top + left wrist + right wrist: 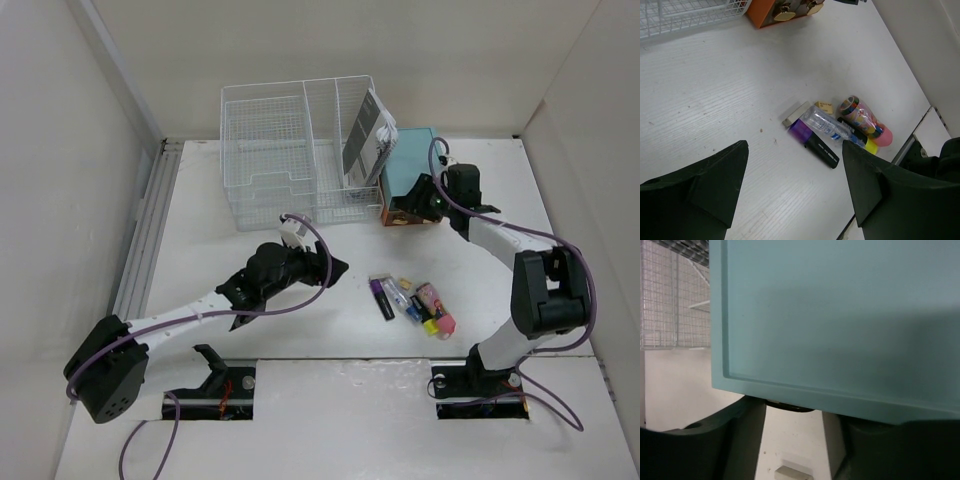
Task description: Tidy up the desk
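Observation:
The white desk (pixel 200 260) holds a small pile: a purple-and-black marker (pixel 382 297), a clear glue bottle (pixel 396 294), a pink patterned tube (pixel 432 303) and a yellow highlighter (pixel 433 324). My left gripper (pixel 333 272) is open and empty, hovering just left of the pile. In the left wrist view (pixel 794 144) the marker (pixel 816 142), bottle (pixel 827 126) and tube lie ahead of its fingers. My right gripper (pixel 420 205) is at the front of the teal drawer box (pixel 412 165). In the right wrist view (pixel 792 435) its fingers flank a dark drawer knob (pixel 790 406) under the teal lid (pixel 840 315).
A white wire-mesh organizer (pixel 290 150) holding a booklet (pixel 366 140) stands at the back, left of the teal box. The orange drawer front (pixel 403 213) faces the pile. A ribbed rail (pixel 145 230) runs along the desk's left edge. A small eraser (pixel 796 114) lies by the marker.

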Available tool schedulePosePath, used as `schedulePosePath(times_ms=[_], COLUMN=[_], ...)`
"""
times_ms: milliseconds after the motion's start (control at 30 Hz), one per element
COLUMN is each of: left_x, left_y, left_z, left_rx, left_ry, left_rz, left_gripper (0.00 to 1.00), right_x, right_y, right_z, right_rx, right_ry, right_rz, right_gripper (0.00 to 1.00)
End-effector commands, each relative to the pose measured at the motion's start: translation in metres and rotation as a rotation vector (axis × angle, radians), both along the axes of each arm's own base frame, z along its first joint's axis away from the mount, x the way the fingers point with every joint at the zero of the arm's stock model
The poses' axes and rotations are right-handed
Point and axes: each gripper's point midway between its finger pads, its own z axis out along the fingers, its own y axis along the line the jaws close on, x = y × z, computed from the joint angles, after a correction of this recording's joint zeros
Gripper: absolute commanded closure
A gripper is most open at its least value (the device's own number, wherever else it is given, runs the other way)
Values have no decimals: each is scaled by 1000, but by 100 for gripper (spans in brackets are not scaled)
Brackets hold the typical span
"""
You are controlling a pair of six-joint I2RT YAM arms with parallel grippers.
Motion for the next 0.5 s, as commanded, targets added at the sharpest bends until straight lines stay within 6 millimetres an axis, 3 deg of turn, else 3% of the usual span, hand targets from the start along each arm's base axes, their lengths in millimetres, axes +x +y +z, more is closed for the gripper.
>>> schedulePosePath(times_ms=[0, 33, 133, 200, 300, 400, 433, 467], left_x=[2, 2, 1, 1, 0, -1, -1, -1], left_y=[-1, -1, -1, -1, 0, 1, 1, 1], left_z=[21, 24, 24, 28, 29, 30, 30, 30], left_rx=[-55, -62, -68, -75, -76, -76, -76, -76], left_ry=[-61, -68, -61, -68, -69, -69, -69, -69], left_rz=[3, 3, 5, 5, 5, 5, 5, 5], left_gripper=[27, 27, 27, 27, 27, 27, 27, 27], right_x=[25, 23, 21, 12, -4, -34, -47, -55], right_y=[7, 11, 6, 4, 5, 1, -1, -3], right_z=[32, 32, 33, 27, 35, 26, 13, 17], right_rx=[9, 10, 0, -18, -23, -46, -64, -72], right_ry=[-133, -133, -144, -140, -170, -151, -127, -139], right_rz=[-29, -20, -41, -32, 3, 30, 50, 56], right_gripper=[52, 60, 70, 71, 71, 71, 71, 71])
